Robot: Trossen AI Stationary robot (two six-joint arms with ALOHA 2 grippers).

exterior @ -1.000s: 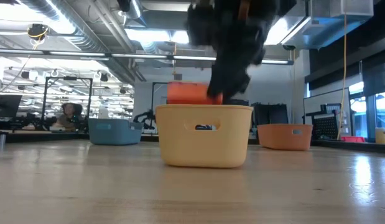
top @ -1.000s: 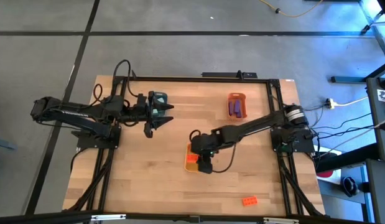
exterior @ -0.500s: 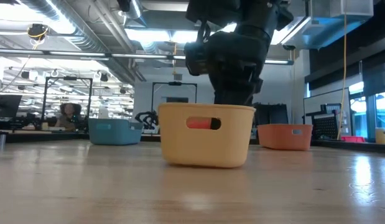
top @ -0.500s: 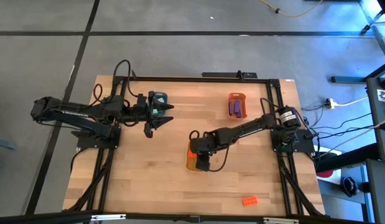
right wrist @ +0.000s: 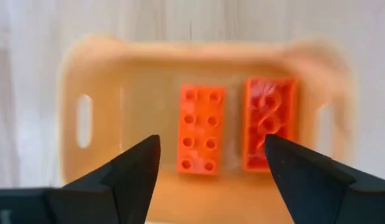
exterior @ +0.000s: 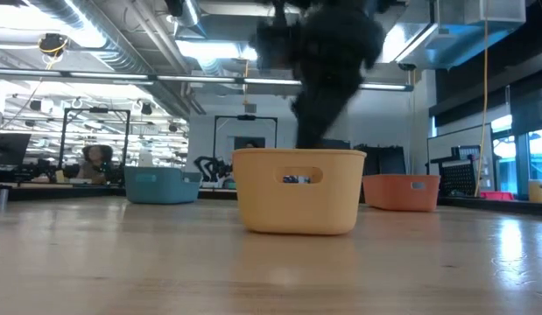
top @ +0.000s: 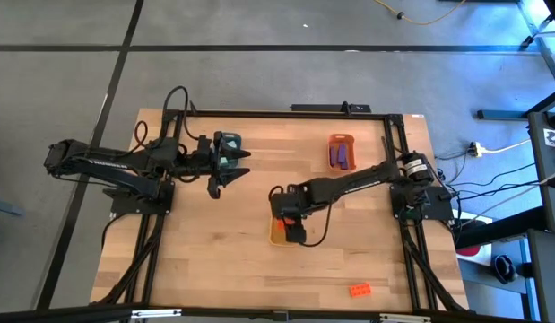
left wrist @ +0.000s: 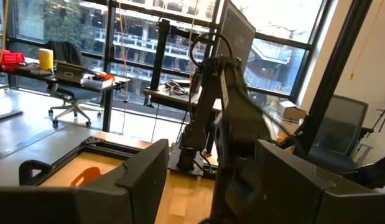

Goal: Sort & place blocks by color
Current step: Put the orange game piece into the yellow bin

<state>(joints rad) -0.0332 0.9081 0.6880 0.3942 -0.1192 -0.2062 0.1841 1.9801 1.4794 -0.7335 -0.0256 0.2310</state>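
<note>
Jaws of the right gripper (right wrist: 208,171) stand open and empty above the yellow tray (right wrist: 74,74), which sits near the middle of the worktop (top: 196,260). Two orange-red bricks (right wrist: 200,127) lie side by side on the tray floor, one studs up and the second upside down, close together but with a narrow strip of tray floor between them; the second brick (right wrist: 269,122) is the one nearer one end wall. From above, the right arm reaches in from the worktop's right edge and its gripper (top: 289,218) covers most of the tray (top: 277,239). At table height the tray (exterior: 299,197) shows its slotted end wall with the dark gripper blurred above it.

A third orange-red brick (top: 359,289) lies alone near the front right corner of the worktop, well apart from the tray. Purple bricks (top: 341,157) lie in the orange tray (top: 341,140) toward the back right. The blue tray (exterior: 161,185) stands at the back left, and the left gripper (top: 225,177) hangs just beside it; its jaws stand open with nothing between them, the fingers (left wrist: 139,180) spread wide in the left wrist view. A mint-green brick (top: 224,162) shows in the blue tray under that arm's wrist.
</note>
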